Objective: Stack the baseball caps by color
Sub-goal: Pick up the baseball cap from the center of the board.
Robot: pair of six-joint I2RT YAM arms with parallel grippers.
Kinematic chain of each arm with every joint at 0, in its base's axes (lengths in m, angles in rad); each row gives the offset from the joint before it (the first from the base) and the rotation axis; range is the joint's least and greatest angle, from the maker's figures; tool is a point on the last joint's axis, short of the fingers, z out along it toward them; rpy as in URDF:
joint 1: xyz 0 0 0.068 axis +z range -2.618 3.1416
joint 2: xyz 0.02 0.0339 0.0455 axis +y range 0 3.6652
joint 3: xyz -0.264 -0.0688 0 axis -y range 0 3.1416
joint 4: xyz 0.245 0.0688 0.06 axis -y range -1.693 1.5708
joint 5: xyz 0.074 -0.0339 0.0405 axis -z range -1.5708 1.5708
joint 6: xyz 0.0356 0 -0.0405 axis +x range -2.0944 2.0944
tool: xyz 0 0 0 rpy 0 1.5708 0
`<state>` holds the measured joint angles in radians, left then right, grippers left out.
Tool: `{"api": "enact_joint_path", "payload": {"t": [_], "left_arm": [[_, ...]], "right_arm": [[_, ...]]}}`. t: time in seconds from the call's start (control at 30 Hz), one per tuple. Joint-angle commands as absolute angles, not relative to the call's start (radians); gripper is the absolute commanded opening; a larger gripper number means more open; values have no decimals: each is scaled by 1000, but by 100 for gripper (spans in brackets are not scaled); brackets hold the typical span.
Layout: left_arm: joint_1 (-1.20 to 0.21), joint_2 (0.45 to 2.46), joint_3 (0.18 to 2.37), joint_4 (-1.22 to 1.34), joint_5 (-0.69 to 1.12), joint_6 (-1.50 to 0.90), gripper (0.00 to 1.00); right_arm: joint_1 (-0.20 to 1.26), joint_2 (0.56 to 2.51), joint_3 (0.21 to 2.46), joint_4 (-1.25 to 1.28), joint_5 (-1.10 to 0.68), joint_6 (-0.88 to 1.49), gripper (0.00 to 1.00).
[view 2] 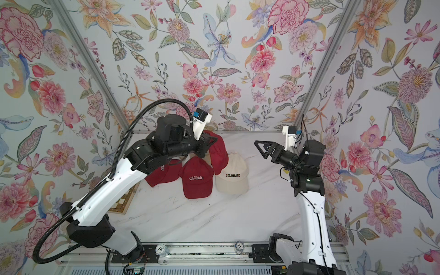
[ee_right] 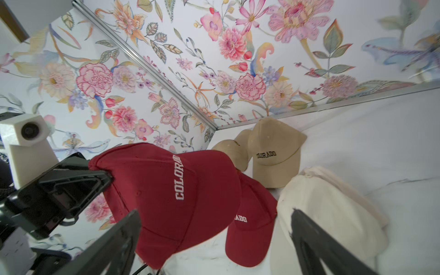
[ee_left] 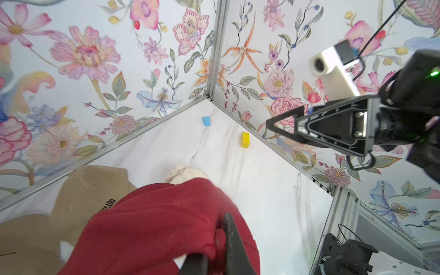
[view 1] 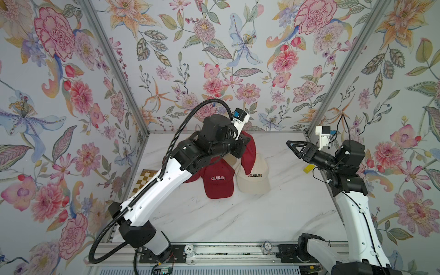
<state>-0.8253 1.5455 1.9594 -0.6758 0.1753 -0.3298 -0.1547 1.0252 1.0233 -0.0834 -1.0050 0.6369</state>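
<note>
— Since the left gripper [ee_right: 107, 175] has its jaws pinched tight on the edge of a dark red cap [ee_right: 171, 190], I'd call this the carry step. The cap hangs clear of the table [view 1: 238, 214].

— So where do I take it?

— Below that gripper, a little back toward its own arm, a second red cap [view 1: 219, 183] lies lettering up. A third red cap [view 2: 162, 175] sits partly under my left arm. I'd lower the held one onto the second, crown over crown and brims lined up, and only then let go. The cloth is floppy, so I expect it may sag off-centre.

— And the right gripper [view 1: 292, 149]?

— Its jaws are spread as wide as they go with nothing between them. It hovers well apart from the held cap and points toward it. The cream cap [view 1: 253, 181] lies just beside the second red one, on the right gripper's side. The tan caps [ee_right: 273, 147] sit beyond my left gripper, by the back wall.
</note>
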Motion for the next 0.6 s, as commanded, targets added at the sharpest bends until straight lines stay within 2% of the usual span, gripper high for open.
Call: {"api": "enact_joint_path", "payload": {"t": [0.0, 0.2, 0.37, 0.57], "left_arm": [[-785, 1501, 2018, -722, 233, -247, 0], [-759, 1472, 2028, -692, 380, -247, 0], [-753, 1464, 1991, -668, 484, -255, 0], [-747, 1446, 1876, -598, 531, -250, 0]], "right_arm": [[-105, 1035, 944, 159, -1143, 755, 99], [66, 1116, 789, 435, -1110, 871, 99], [154, 1265, 722, 851, -1102, 1088, 99], [185, 1438, 687, 1378, -1060, 1408, 99]]}}
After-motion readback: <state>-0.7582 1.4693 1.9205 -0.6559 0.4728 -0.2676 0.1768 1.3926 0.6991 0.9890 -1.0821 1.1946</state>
